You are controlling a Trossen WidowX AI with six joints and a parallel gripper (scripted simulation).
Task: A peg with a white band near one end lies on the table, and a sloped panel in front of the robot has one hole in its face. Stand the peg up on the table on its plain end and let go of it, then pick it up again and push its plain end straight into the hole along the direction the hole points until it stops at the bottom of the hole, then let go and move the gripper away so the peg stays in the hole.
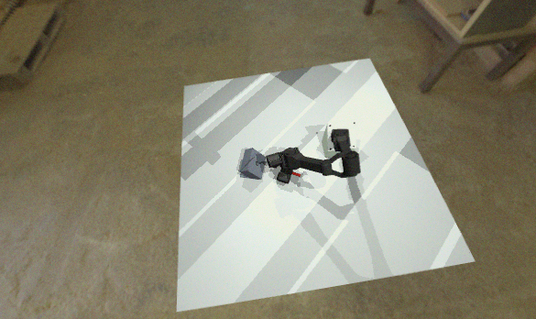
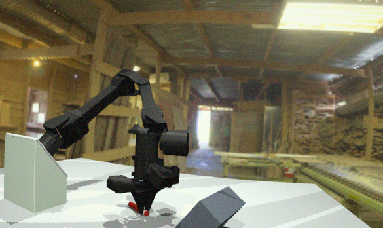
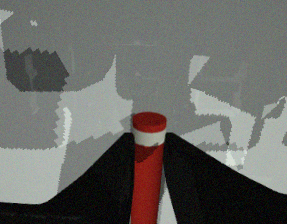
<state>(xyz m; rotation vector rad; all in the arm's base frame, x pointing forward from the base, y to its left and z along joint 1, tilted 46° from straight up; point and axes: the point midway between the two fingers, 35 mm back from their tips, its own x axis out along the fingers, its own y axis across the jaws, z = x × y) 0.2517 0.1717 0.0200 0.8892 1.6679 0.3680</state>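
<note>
Fingers: the gripper is closed on the peg, one finger against each side, next to the banded end.
Peg: the red peg lies low at the table, not upright; in the wrist view its banded end points to 12 o'clock.
White band: the band sits just behind the red end cap, level with the fingertips in the wrist view.
Arm: the black arm reaches from the gripper toward 3 o'clock in the top view; in the exterior view it arches toward 10 o'clock.
Sloped panel: the blue-grey block stands near the gripper, at 9 o'clock in the top view, apart from the peg. Its hole cannot be made out clearly.
Pale box: the pale green box stands beside the arm's base, at 2 o'clock from the gripper in the top view.
Table: the patterned white top bears all of these.
</note>
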